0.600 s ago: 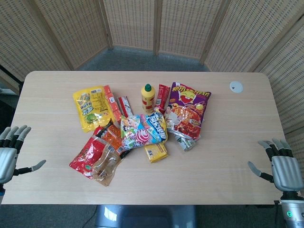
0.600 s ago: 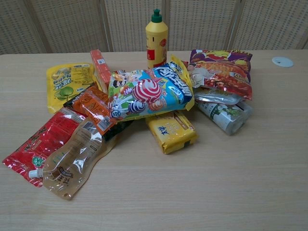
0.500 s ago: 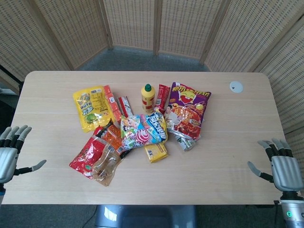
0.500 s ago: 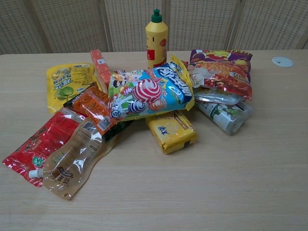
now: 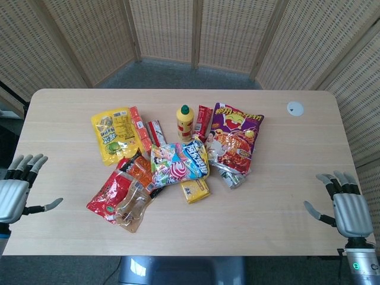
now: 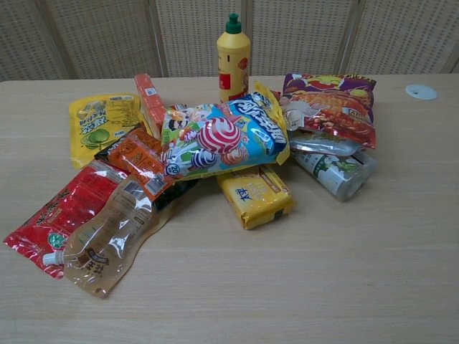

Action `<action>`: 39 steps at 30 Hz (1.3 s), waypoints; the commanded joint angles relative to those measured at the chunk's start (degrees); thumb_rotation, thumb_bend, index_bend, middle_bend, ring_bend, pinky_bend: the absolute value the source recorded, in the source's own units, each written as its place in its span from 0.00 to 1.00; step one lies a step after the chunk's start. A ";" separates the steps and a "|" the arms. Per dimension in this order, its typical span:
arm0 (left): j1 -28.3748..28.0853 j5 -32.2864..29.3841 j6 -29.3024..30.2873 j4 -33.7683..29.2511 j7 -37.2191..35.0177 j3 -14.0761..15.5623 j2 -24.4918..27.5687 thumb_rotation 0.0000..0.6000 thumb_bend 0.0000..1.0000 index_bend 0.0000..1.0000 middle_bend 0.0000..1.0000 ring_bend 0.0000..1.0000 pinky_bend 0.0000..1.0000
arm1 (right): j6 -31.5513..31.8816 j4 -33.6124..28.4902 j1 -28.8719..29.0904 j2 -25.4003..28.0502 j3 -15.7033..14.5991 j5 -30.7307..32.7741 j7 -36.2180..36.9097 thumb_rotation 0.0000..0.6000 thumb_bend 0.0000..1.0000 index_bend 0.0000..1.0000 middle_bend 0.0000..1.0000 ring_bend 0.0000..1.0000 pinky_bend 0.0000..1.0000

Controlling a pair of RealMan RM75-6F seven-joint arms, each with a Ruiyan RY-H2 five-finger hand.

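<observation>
A heap of snack packs lies mid-table around an upright yellow bottle (image 5: 184, 123) (image 6: 234, 56) with a green cap. It includes a yellow-green bag (image 5: 113, 134) (image 6: 97, 125), a purple chip bag (image 5: 234, 138) (image 6: 330, 106), a colourful lollipop bag (image 5: 178, 162) (image 6: 219, 139), a red pouch (image 5: 110, 196) (image 6: 61, 211), a clear spouted pouch (image 5: 133, 208) (image 6: 107, 240), a small yellow pack (image 5: 195, 190) (image 6: 256, 195) and a silvery pack (image 5: 233, 177) (image 6: 334, 172). My left hand (image 5: 16, 191) hovers at the table's left front edge, fingers spread, holding nothing. My right hand (image 5: 342, 205) hovers at the right front edge, also spread and empty. The chest view shows neither hand.
A small white disc (image 5: 295, 108) (image 6: 420, 91) lies near the far right corner of the wooden table (image 5: 285, 196). Woven folding screens (image 5: 196, 29) stand behind the table. An orange pack (image 5: 141, 170) and red stick packs (image 5: 138, 126) lie inside the heap.
My left hand has shifted slightly right and forward over the table edge. My right hand has moved slightly left and forward. The packs have not moved.
</observation>
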 commanded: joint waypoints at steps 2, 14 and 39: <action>-2.97 1.05 -3.63 0.47 0.96 -0.23 0.22 0.41 0.02 0.00 0.01 0.00 0.00 | -0.03 -0.17 0.10 -0.01 0.04 -0.03 -0.51 0.07 0.25 0.20 0.25 0.11 0.00; -14.45 -0.48 -17.69 4.83 7.57 -2.65 -7.25 0.45 0.02 0.00 0.02 0.00 0.00 | 1.96 -0.79 -1.42 0.93 -0.18 0.20 0.11 0.06 0.25 0.20 0.25 0.11 0.00; -27.63 -9.45 -31.56 20.45 8.66 -4.85 -25.69 0.49 0.02 0.11 0.15 0.08 0.00 | 4.34 -0.20 -3.57 1.78 0.08 0.80 1.29 0.07 0.25 0.20 0.25 0.11 0.00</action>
